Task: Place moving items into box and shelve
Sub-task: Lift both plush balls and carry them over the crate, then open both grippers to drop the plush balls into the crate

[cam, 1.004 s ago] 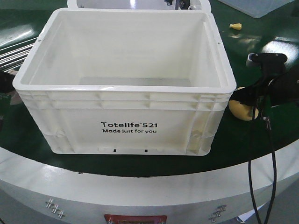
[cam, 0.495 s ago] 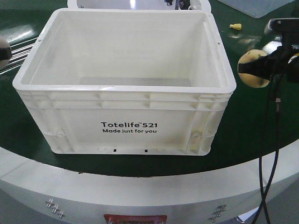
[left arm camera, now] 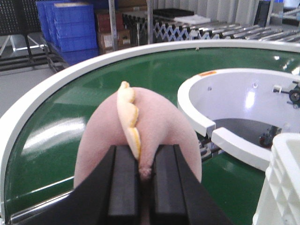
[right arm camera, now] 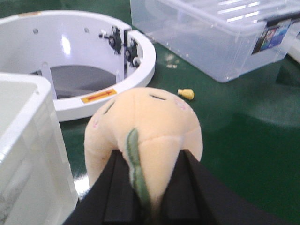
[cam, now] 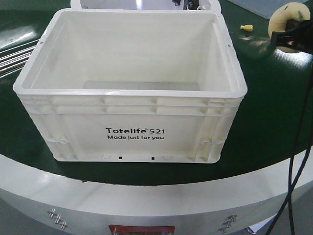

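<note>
The white box stands in the middle of the front view on the green worktop, open side up, with black print "Totelife 521 Made just for you" on its near wall. Behind its far rim, at the top of the frame, part of a white ring shows.

At the upper right of that view the right gripper holds the yellow plush toy in the air, beyond the box's right wall and above rim height. A small yellow object lies on the worktop just left of the toy. In the right wrist view the black jaws are clamped on the toy's lower part, its green stripe running down between them. The box corner fills the lower left of that frame, and a clear plastic tub sits at the upper right.

In the left wrist view the left gripper has its jaws closed on the greyish-pink plush toy, pinching it beside a pale yellow frill. The toy hangs over the worktop, with the box's ribbed corner at the lower right edge. Blue bins are stacked at the upper left.
</note>
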Controlling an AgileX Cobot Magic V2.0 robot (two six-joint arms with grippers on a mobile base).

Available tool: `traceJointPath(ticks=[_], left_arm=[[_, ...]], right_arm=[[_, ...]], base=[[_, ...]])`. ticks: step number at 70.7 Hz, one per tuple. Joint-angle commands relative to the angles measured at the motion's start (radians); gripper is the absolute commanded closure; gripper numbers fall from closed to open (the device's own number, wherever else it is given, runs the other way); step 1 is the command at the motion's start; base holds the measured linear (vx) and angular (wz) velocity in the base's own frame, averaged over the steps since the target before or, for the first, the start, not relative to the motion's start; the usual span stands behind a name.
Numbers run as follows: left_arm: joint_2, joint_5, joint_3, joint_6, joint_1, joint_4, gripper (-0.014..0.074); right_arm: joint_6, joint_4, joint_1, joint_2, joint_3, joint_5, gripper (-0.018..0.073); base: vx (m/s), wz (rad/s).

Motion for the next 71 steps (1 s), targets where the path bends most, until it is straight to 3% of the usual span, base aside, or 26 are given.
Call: traceJointPath(ticks=[1, 12, 42, 58, 71], left_arm=[[-0.037, -0.091, -0.034, -0.007, -0.029, -0.005, 0.0622], [-0.036, -0.102, -0.034, -0.006, -0.136, 0.005, 0.0622], [-0.009, -0.137, -0.034, -0.006, -0.461, 0.080, 0.0622], [0.038, -0.138, -0.033, -0.009, -0.542, 0.079, 0.0621], [0.046, -0.134, -0.032, -0.010, -0.552, 0.071, 0.0619]], right_arm=[[-0.011, -0.005, 0.000, -0.046, -0.029, -0.096, 0.0574], [-0.011, -0.005, 0.072, -0.058, -0.029, -0.110, 0.0573], [-0.011, -0.005, 0.453, -0.056, -0.029, -0.185, 0.0571], [-0.010, -0.003, 0.502, -0.033, -0.028, -0.215, 0.0571], [-0.011, -0.003, 0.502, -0.019, -0.027, -0.224, 0.0569]], base=[[0.00, 0.00], [0.00, 0.00], [0.00, 0.00], [0.00, 0.00], [0.00, 0.00]])
